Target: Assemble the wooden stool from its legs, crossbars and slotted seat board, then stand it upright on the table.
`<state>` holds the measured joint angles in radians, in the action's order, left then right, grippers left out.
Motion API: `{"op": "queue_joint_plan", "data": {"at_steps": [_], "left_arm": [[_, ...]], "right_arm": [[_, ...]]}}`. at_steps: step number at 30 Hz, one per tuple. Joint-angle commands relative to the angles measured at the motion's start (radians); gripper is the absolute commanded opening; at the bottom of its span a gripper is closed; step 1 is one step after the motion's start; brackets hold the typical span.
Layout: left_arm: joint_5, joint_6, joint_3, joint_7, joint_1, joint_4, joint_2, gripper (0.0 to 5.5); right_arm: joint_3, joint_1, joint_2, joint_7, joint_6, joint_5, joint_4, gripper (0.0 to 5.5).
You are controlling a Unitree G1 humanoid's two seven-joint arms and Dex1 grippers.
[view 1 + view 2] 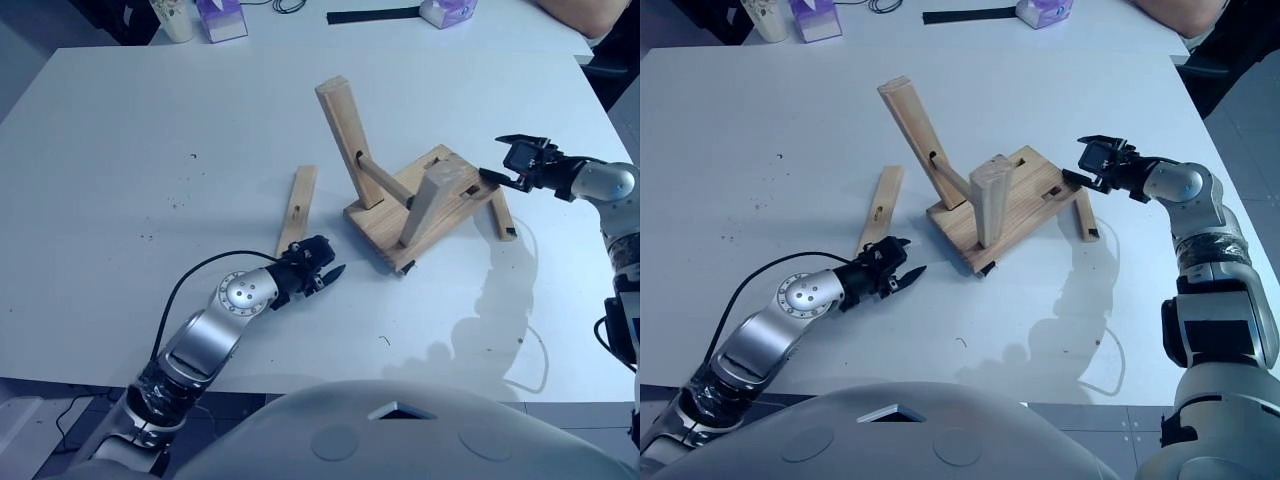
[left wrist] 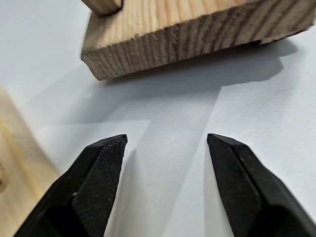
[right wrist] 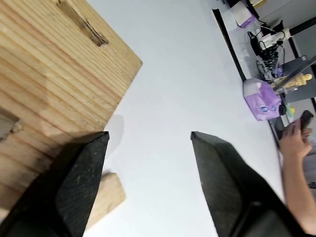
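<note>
On the white table (image 1: 120, 150): seat board (image 1: 440, 215) with two legs (image 1: 345, 130) inserted.
Left gripper (image 1: 328, 272) apart near a loose leg (image 1: 297, 208); right gripper (image 1: 497, 176) apart at the board's far corner.

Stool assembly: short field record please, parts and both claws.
seat board: flat on the table, two legs standing in it
crossbar: joins those two legs
loose leg: on the table, left of the board
second loose piece: on the table by the board's right edge
left claw: open, by the loose leg's near end
right claw: open, at the board's right corner
</note>
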<state>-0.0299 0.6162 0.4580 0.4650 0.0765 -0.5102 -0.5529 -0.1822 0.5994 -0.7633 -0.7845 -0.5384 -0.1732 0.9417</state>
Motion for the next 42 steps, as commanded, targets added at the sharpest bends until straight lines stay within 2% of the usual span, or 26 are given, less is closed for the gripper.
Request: {"op": "queue_joint_plan", "data": {"at_steps": [1, 5, 8, 14, 18, 32, 36, 42], "left_arm": [[0.035, -0.012, -0.006, 0.010, 0.013, 0.006, -0.024, 3.02], [0.042, -0.011, -0.005, 0.015, 0.028, -0.012, -0.026, 3.02], [0.051, -0.014, -0.008, 0.022, 0.047, -0.018, -0.038, 3.02], [0.063, -0.014, -0.012, 0.025, 0.072, -0.013, -0.045, 3.02], [0.076, -0.024, -0.009, 0.023, 0.090, 0.003, -0.047, 3.02], [0.098, -0.017, 0.024, 0.008, 0.053, 0.084, 0.040, 3.02], [0.097, -0.024, 0.006, 0.005, 0.046, 0.116, 0.055, 3.02], [0.096, -0.039, -0.020, 0.000, 0.039, 0.155, 0.064, 3.02]], "right_arm": [[0.026, -0.086, 0.003, -0.116, 0.100, 0.084, -0.146, 3.07], [0.053, -0.113, -0.025, -0.153, 0.168, 0.119, -0.246, 3.07], [0.074, -0.098, -0.054, -0.139, 0.181, 0.110, -0.232, 3.07], [0.057, -0.057, -0.112, -0.039, 0.095, 0.003, -0.117, 3.07], [0.048, -0.075, -0.101, -0.056, 0.054, -0.007, -0.111, 3.07], [0.033, -0.267, -0.062, -0.168, 0.101, 0.071, -0.398, 3.07], [0.049, -0.295, -0.058, -0.195, 0.161, 0.121, -0.479, 3.07], [0.075, -0.361, -0.042, -0.234, 0.313, 0.219, -0.722, 3.07]]}}
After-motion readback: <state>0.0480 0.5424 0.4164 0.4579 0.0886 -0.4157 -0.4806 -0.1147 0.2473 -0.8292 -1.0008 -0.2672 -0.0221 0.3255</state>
